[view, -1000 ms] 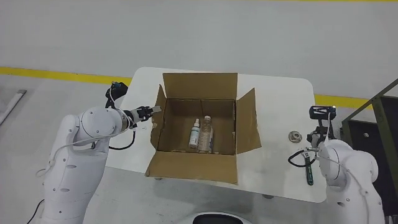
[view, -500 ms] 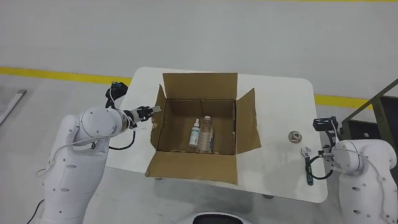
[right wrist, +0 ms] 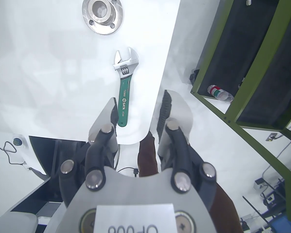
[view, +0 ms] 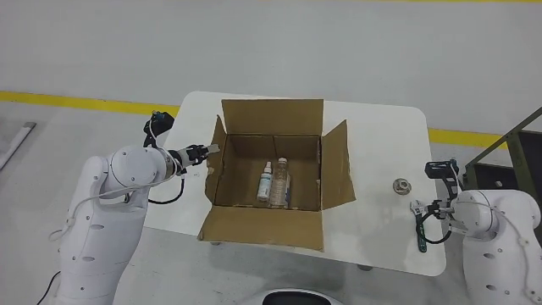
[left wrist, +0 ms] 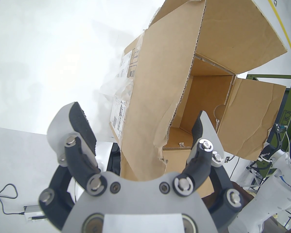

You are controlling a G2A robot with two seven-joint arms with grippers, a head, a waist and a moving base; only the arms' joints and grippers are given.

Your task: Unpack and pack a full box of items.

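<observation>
An open cardboard box [view: 271,220] stands mid-table with its flaps up. Two small bottles [view: 273,183] lie side by side on its floor. My left gripper [view: 208,150] is at the box's left flap [left wrist: 164,90]; it is open, and the flap's torn edge stands between its fingers [left wrist: 83,122]. On the table right of the box lie a green-handled wrench [right wrist: 123,90] and a round metal flange [right wrist: 102,15]. My right gripper [right wrist: 139,101] hovers open over the wrench's handle end near the table's corner, holding nothing.
The white table [view: 373,127] has a rounded corner just beside the wrench [view: 421,233] and flange [view: 401,185]. A green metal rack [right wrist: 257,49] stands off the table's right side, with a bottle [right wrist: 219,92] on its bottom shelf.
My right arm has swung out to the right and drawn back from above the wrench's head towards the table's edge. The left arm and box have not moved.
</observation>
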